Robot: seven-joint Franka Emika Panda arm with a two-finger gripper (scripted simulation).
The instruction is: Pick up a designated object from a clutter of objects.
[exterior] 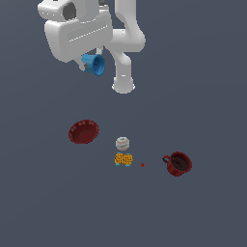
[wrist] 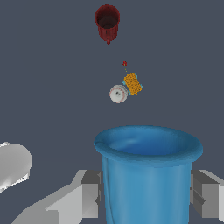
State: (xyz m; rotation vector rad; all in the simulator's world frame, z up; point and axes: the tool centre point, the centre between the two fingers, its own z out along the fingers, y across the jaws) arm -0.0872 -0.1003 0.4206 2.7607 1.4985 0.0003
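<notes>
Dark slate-grey floor (exterior: 202, 96) all around, flat and plain, and we've got the blue cup (exterior: 94, 64) way up off it. The gripper (wrist: 146, 192) has its two grey fingers (wrist: 89, 192) pressed against opposite sides of the cup wall, so it's clamped on it. In the exterior view the cup hangs under the white arm (exterior: 79, 31), tipped over on its side: its long axis runs roughly sideways, with the open mouth facing the exterior view's right and a bit downward. From the wrist view we look along the cup's side past its flared rim, hollow inside partly visible.

Down on the floor, well below the cup, the rest sits spread out: dark red bowl (exterior: 83, 131) on the exterior view's left, white round container (exterior: 123, 143) in the middle with the orange-yellow lump (exterior: 123, 159) just beside it, a tiny red speck (exterior: 143, 165) near those, and the dark red mug (exterior: 178, 163) off on the right, handle pointing toward the lump.
</notes>
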